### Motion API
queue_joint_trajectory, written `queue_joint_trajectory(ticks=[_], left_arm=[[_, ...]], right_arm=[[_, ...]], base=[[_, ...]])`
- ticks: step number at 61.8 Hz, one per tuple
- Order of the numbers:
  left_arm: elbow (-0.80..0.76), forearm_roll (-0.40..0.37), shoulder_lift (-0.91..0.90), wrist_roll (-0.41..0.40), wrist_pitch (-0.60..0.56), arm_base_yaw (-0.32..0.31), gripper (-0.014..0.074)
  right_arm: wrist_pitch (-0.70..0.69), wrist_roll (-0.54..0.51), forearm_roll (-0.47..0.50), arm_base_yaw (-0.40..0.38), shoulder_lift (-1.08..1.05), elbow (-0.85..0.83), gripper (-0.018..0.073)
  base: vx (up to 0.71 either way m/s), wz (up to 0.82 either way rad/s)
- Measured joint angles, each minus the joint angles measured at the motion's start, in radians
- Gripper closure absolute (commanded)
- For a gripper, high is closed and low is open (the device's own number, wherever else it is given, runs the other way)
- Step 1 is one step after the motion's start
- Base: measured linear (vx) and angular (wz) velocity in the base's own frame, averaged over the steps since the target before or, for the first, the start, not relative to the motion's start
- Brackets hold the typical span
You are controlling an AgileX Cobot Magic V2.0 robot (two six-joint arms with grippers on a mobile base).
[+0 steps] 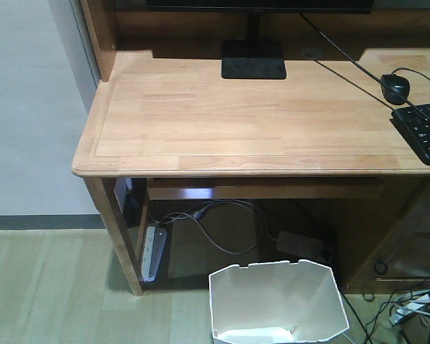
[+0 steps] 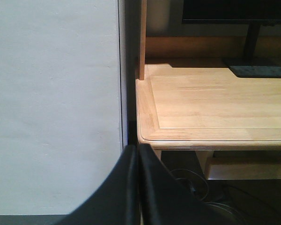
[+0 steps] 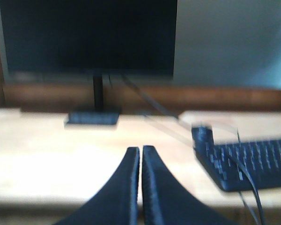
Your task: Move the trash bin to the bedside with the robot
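Progress: not begun, I judge | trash bin [image 1: 272, 297]: on the floor at the front of the wooden desk [image 1: 236, 122], untouched | left gripper [image 2: 137, 150]: fingers pressed together, empty | right gripper [image 3: 140, 152]: fingers together, empty, above desktop | bed: not in view | left to do: grasp bin, carry, set down at bedside

Wooden desk [image 1: 236, 122] against pale wall [image 1: 29, 107], wood-plank floor [image 1: 57, 287]

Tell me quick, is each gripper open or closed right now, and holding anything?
Left gripper: closed, jaws together, holding nothing.
Right gripper: closed, jaws together, holding nothing.
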Motion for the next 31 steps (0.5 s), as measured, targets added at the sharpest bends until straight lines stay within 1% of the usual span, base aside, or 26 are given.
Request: queue_joint_trajectory(ticks=[4,8,15,22,31], left_arm=[[0.000,0.000,0.000,0.000,0.000,0.000,0.0602],[0.000,0.000,0.000,0.000,0.000,0.000,0.0602],[0.000,0.000,0.000,0.000,0.000,0.000,0.0602],[0.000,0.000,0.000,0.000,0.000,0.000,0.0602],[0.000,0.000,0.000,0.000,0.000,0.000,0.0602]], right_arm=[[-0.014,0.010,0.000,0.000,0.000,0.000,0.0570],[0.000,0.011,0.000,0.000,0.000,-0.012,0.0570],[0.014,0.010,0.000,0.000,0.018,-0.068,0.0570],[0.024,0.010,0.000,0.000,0.115,-0.150,0.0570],[0.106,0.010,0.004,0.000,0.275,-0.270,0.0570]], base=[[0.00,0.00],[0.00,0.00],[0.00,0.00],[0.00,0.00],[0.00,0.00]])
